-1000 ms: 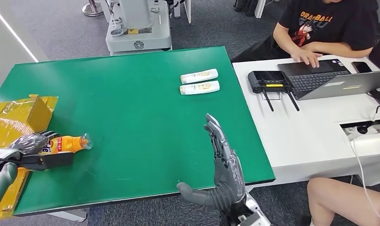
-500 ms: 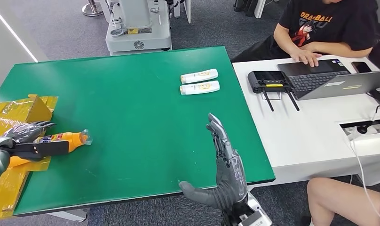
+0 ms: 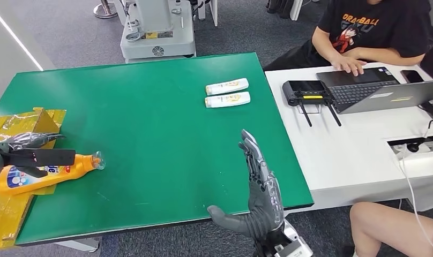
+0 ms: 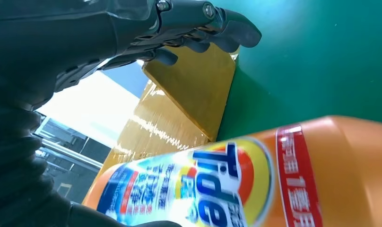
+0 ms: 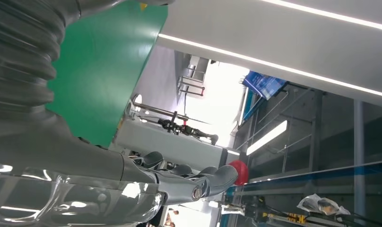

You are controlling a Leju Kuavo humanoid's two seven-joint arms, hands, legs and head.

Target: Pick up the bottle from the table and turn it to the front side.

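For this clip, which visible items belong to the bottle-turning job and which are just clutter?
Job: orange bottle, open left hand near it, green table.
Clutter: two white tubes, yellow box, laptop, black controller, idle right hand.

A: What occupies the centre of the scene?
B: A table with a green top (image 3: 150, 107), standing on grey carpet floor (image 3: 69, 37).

A: And to its right?
B: A white desk (image 3: 359, 150) just beside the green edge, bearing an open laptop (image 3: 386, 93), a black handheld controller (image 3: 308, 92) with two antennas, and a phone (image 3: 411, 76). A seated person (image 3: 375, 32) (black printed T-shirt) rests a hand on the laptop keyboard.

A: Farther back?
B: A pale grey machine base (image 3: 158, 32) stands beyond the table's far edge.

A: Lighting?
B: Long ceiling strip lights (image 5: 283, 61) in the right wrist view; bright daylight enters at an opening (image 5: 212, 94).
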